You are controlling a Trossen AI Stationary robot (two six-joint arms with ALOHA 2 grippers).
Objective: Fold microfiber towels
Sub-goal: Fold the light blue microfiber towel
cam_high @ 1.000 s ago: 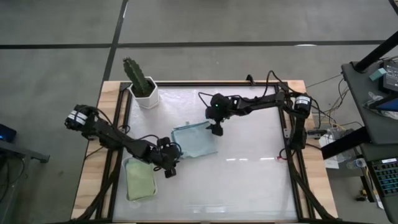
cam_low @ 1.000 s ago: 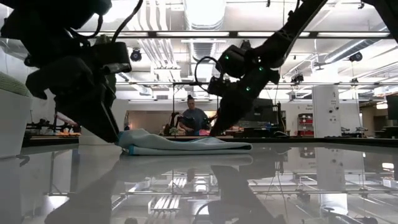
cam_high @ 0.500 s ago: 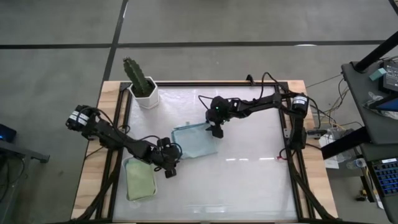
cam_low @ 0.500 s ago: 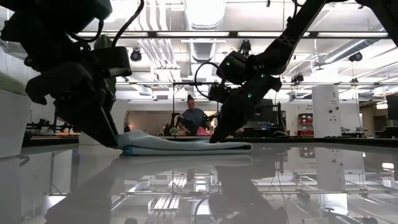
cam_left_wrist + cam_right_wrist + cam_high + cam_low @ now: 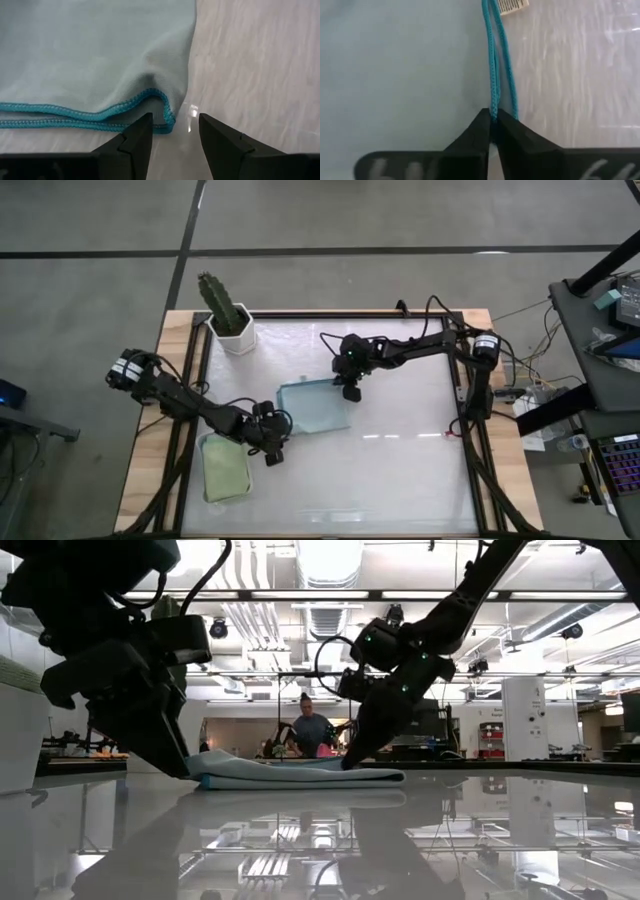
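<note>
The right gripper (image 5: 492, 120) is pinched shut on the teal-stitched edge of the pale blue towel (image 5: 312, 406), at the towel's far right corner near the table's middle. Its wrist view shows the two stitched hems running together into the closed fingertips, plus a small white label (image 5: 512, 5) at the edge, which no other view shows.

The left gripper (image 5: 172, 131) stands partly open at the towel's near left corner; its fingers (image 5: 137, 137) straddle the folded corner without clearly clamping it, and whether they touch the cloth I cannot tell.

The high view shows a sage green towel (image 5: 225, 470) lying folded in a white tray (image 5: 205, 448) at the table's front left, just beside the left gripper (image 5: 272, 448), and a potted cactus (image 5: 227, 312) at the back left corner. In the low view the blue towel (image 5: 300, 774) lies flat as a low strip, both arms are dark silhouettes, and a person (image 5: 308, 730) sits far behind in the room.
</note>
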